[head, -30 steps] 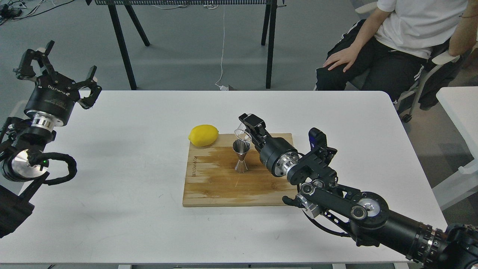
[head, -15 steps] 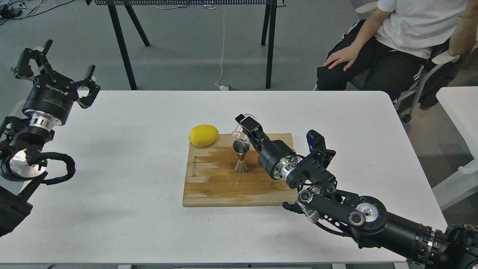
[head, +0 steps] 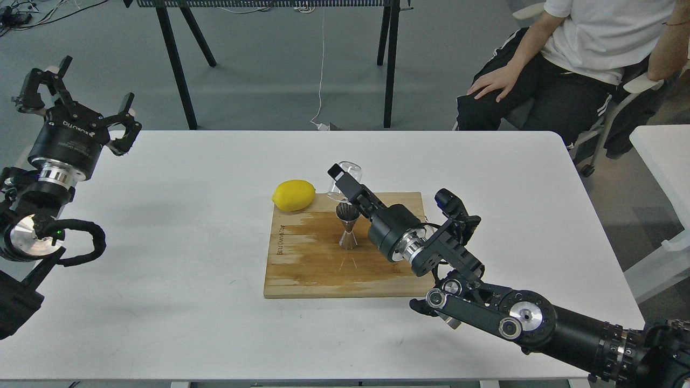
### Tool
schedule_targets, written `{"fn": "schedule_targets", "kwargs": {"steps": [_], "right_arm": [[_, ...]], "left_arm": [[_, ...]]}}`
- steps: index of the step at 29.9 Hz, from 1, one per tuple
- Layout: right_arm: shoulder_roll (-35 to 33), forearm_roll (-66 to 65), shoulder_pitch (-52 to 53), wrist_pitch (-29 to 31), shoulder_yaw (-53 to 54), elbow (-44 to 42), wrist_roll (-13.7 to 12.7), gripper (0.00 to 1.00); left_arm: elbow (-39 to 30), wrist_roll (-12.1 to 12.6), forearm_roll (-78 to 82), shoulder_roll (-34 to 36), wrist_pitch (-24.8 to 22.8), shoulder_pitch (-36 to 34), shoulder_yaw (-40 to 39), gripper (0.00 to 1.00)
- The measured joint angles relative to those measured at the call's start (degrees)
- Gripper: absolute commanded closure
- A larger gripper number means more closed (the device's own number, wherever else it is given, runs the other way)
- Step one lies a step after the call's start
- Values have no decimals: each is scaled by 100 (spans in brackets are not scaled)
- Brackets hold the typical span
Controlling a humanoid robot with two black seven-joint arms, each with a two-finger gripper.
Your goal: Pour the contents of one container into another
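Head view: glass cup (head: 346,173) tipped over the jigger (head: 348,226).
Right gripper (head: 345,180) fingers pinch the clear, thin-walled cup just above the shiny hourglass jigger, which stands upright on the board (head: 302,269); left gripper (head: 75,97), fingers spread, hangs far left of it.

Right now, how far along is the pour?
Done: the right end effector has the glass cup lifted and tipped above the jigger, which stands upright on the cutting board. In hand: the tilt; no liquid is discernible. Left: righting the cup and setting it down. The left end effector is open, idle.
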Motion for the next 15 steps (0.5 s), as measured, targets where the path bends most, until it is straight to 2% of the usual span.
{"fn": "schedule_targets", "kwargs": {"steps": [5, 10, 15], "right_arm": [[-34, -298, 14, -76, -77, -137, 101, 62], [-121, -469, 13, -130, -75, -192, 308, 62], [-316, -145, -72, -152, 235, -36, 296, 62]], "left_arm": [[-1, -3, -8, 1, -1, 0, 0, 0], [-2, -8, -9, 2, 12, 0, 0, 0], [-1, -8, -9, 2, 13, 4, 0, 0]]}}
